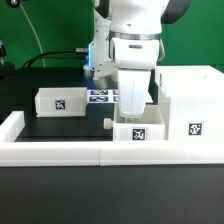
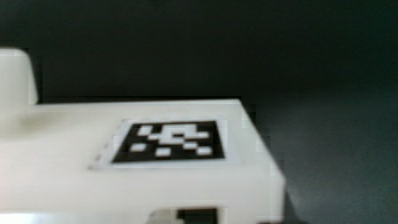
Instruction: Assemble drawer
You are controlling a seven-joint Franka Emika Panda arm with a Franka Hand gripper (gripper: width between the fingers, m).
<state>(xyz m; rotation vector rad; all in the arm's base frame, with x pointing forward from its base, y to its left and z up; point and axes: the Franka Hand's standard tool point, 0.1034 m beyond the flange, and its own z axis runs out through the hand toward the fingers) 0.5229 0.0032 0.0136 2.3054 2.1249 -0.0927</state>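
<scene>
Gripper [image 1: 135,114] hangs directly over the small white plastic open-top tray [image 1: 140,133]; its finger spread cannot be told. The tall white open-fronted box housing [image 1: 188,100] stands just beside the tray, toward the exterior view's right.

The black table [image 1: 60,128] is edged by a low white wall [image 1: 60,152]. On it a small tray [image 1: 62,101] sits toward the exterior view's left, the marker board [image 1: 103,96] just beside it, a second tray [image 1: 140,131] by the front wall, and the tall housing [image 1: 190,100] at the exterior view's right
</scene>
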